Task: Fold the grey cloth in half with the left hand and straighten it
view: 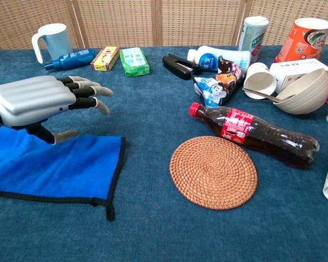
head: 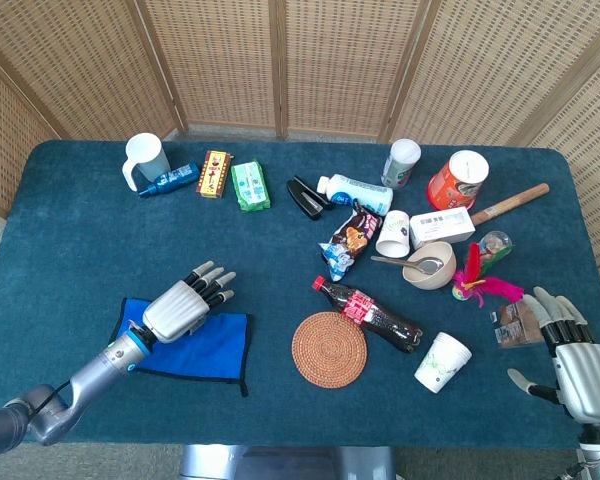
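Directly beneath the left hand (view: 33, 103): cloth (view: 54, 169), blue not grey, long axis left-right. Fingers spread, holding nothing. Right hand (head: 575, 365) well apart, open too.

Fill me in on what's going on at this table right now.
The robot's left hand hovers open above a blue cloth with black edging, which lies flat on the dark blue table, apparently already folded. The right hand hovers open at the table's far right, holding nothing, beside a clutter of bottles and cups.
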Available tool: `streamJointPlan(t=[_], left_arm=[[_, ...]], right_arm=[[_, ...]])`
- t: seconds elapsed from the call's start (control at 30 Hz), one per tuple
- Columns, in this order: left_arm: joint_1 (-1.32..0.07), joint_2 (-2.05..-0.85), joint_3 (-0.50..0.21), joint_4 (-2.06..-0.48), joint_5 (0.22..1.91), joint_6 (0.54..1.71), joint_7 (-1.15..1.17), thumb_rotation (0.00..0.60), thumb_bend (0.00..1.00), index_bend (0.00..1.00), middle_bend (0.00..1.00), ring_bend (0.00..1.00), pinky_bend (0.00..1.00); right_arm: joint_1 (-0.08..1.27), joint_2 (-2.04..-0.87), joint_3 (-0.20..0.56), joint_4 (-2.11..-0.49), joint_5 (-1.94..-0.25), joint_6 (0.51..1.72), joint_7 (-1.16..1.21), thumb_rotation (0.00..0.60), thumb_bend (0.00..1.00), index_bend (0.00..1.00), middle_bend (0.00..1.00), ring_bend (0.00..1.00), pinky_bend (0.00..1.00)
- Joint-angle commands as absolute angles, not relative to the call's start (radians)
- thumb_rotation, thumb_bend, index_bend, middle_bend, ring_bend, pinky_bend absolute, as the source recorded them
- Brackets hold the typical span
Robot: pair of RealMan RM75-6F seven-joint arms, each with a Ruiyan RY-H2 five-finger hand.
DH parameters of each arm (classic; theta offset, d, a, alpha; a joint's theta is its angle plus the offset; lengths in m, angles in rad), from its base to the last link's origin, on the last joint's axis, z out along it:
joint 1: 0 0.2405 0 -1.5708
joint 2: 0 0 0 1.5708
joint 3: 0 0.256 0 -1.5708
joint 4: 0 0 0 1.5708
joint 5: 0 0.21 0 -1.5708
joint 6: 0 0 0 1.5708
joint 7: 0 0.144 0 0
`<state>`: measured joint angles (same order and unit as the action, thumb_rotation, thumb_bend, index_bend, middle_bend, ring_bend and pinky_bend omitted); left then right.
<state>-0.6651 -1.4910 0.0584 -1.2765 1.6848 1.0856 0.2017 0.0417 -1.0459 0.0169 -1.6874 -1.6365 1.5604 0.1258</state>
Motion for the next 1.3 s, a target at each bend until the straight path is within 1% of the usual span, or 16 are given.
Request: streamJointPlan(t=[0.03,0.27,0.5,0.77,0.87,0.97,1.3], left_arm=[[-0.663,-1.489,0.062,-1.280,1.691,1.093,0.196,0.600,0.51,0.19,0.00,0.00,0.08],[-0.669,-1.500,0.063,-1.282,1.703,1.096,0.173,0.600,0.51,0.19,0.00,0.00,0.08],[-0.676,-1.496,0.067,-1.298,1.716,1.095,0.192,0.600,0.51,0.21,0.00,0.00,0.09],[-0.686,-1.512,0.074,-1.318,1.709,1.046,0.267,0.600,0.51,0.22,0.00,0.00,0.09],[-0.689,-1.515,0.073,-1.325,1.701,1.028,0.294,0.600,0.51,0.25,0.00,0.00,0.09],[-0.691,-1.511,0.072,-1.337,1.694,1.020,0.301,0.600,0.51,0.27,0.00,0.00,0.08],[-0.690,-1.475,0.066,-1.372,1.691,1.038,0.263,0.600,0.51,0.29,0.00,0.00,0.09]], right_arm=[[0.041,-1.046,0.017,-1.688,-1.637,1.562,0.125,0.600,0.13,0.00,0.00,0.00,0.12],[0.040,-1.044,0.018,-1.689,-1.635,1.564,0.129,0.600,0.13,0.00,0.00,0.00,0.12],[0.037,-1.038,0.019,-1.689,-1.637,1.573,0.144,0.600,0.13,0.00,0.00,0.00,0.12],[0.033,-1.033,0.019,-1.691,-1.643,1.584,0.154,0.600,0.13,0.00,0.00,0.00,0.12],[0.033,-1.031,0.019,-1.690,-1.643,1.584,0.157,0.600,0.13,0.00,0.00,0.00,0.12],[0.033,-1.030,0.020,-1.691,-1.643,1.584,0.160,0.600,0.13,0.00,0.00,0.00,0.12],[0.033,-1.029,0.022,-1.690,-1.641,1.584,0.163,0.600,0.13,0.00,0.00,0.00,0.12]])
